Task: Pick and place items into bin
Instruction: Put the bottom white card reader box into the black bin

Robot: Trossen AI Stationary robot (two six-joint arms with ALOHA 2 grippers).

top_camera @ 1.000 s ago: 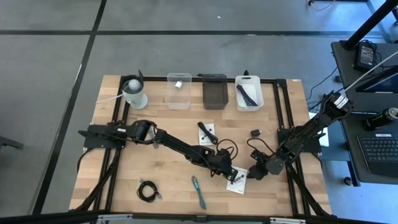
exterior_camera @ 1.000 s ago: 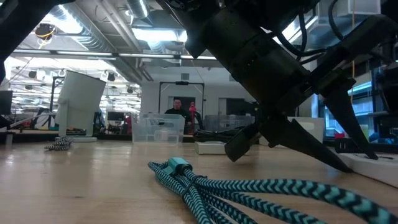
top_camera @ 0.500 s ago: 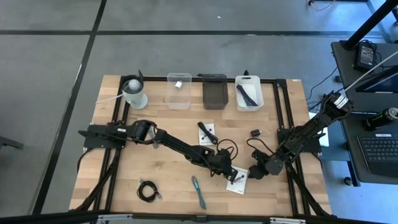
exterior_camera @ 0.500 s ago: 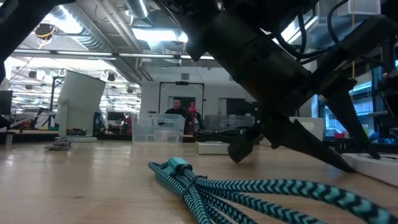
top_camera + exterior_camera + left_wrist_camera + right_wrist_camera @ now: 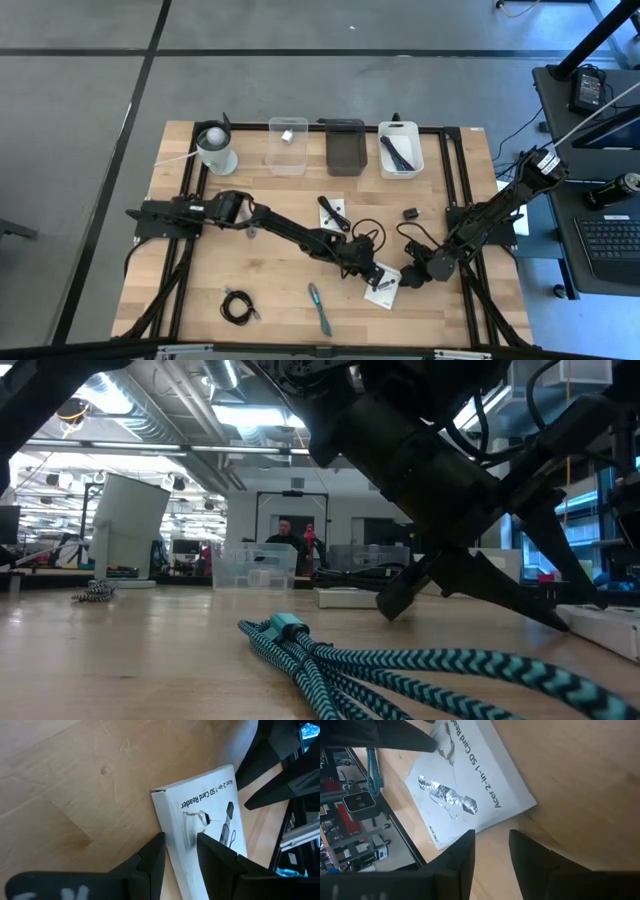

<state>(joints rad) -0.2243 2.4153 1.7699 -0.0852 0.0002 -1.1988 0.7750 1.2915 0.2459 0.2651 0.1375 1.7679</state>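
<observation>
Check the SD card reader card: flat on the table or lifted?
Cannot tell. The left pincer straddles one edge of the SD card reader card; no view shows whether it has cleared the table.

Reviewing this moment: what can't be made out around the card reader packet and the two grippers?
- White SD card reader packet: in the left wrist view, its lower end is hidden by the left gripper.
- Same packet, low view: partly cut off at the right edge.
- Right gripper, high view: too small to tell how its jaws stand.
- Three bins along the table's far edge: contents too small to identify.
</observation>
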